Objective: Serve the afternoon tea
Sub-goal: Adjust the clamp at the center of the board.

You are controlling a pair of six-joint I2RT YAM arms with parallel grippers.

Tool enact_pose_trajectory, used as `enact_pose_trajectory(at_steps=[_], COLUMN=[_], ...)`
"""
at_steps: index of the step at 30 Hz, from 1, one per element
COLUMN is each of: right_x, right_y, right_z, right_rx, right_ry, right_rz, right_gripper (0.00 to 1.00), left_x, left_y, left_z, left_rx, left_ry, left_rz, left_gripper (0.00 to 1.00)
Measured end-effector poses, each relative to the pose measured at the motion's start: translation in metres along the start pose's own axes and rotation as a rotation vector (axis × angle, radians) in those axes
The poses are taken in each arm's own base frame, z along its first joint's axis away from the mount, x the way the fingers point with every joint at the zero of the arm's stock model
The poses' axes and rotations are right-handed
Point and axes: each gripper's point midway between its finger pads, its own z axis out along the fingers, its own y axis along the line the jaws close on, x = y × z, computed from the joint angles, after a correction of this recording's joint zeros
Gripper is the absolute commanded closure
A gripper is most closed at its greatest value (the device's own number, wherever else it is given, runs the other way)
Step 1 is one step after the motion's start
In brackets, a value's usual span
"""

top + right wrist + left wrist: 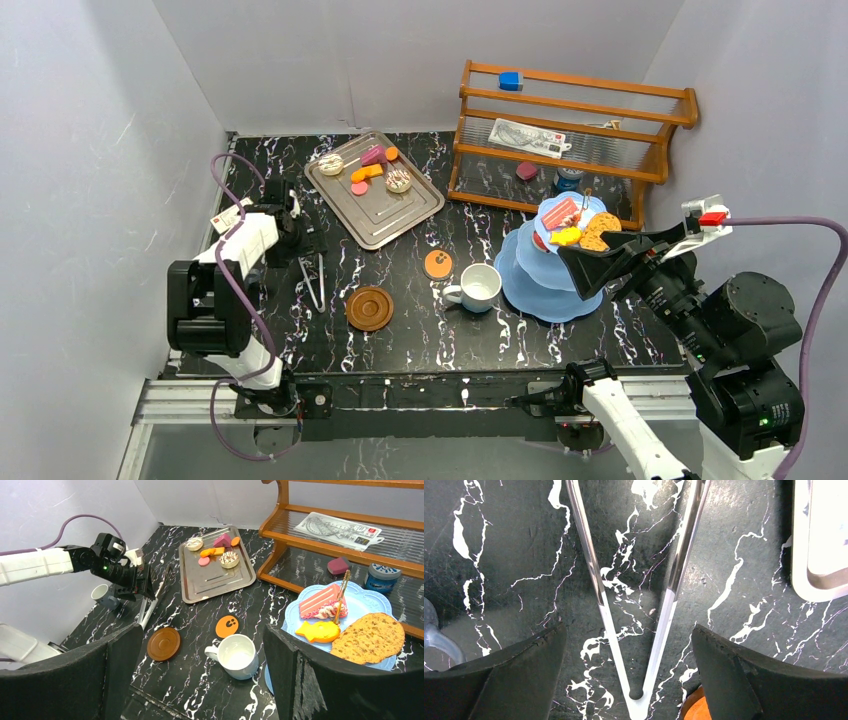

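Observation:
The light-blue three-tier stand (530, 285) stands at the right. Its top tier (357, 605) carries a pink cake (320, 600), a yellow fish pastry (317, 631) and a cookie (369, 637). A white mug (480, 287) sits just left of it. A brown saucer (369, 308) lies further left. More pastries (368, 172) lie on the silver tray (400, 215). A grey mug (102, 594) shows behind the left arm. My left gripper (629, 645) is open above the tongs (674, 575), which lie flat. My right gripper (578, 272) hangs open and empty beside the stand.
An orange coaster (438, 264) lies between the tray and the white mug. A wooden shelf rack (570, 130) with small items stands at the back right. Grey walls close in the left, back and right sides.

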Motion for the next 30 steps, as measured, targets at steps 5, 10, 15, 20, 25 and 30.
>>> enact_pose_trajectory(at_steps=[5,10,15,20,25,30], right_x=[0.002,0.003,0.002,0.002,0.002,0.002], right_y=[-0.001,-0.002,-0.002,-0.002,-0.002,-0.002], right_z=[0.002,0.004,0.004,0.004,0.004,0.004], right_rx=[0.001,0.002,0.000,0.000,0.000,-0.001], right_ry=[0.005,0.008,0.002,0.002,0.002,-0.001], right_rz=[0.002,0.002,0.001,0.000,0.000,-0.001], right_gripper=[0.01,0.01,0.01,0.01,0.01,0.01], left_x=[0.004,0.007,0.011,0.013,0.009,0.008], left_y=[0.001,-0.001,-0.002,-0.001,0.000,0.001], left_z=[0.006,0.014,0.025,0.027,0.030,0.034], left_rx=[-0.006,-0.009,-0.015,-0.030,-0.051,-0.089], left_ry=[0.024,0.043,0.055,0.050,0.029,0.015], left_rz=[0.005,0.011,0.016,0.012,-0.001,-0.014], left_gripper=[0.16,0.21,0.25,0.27,0.29,0.30])
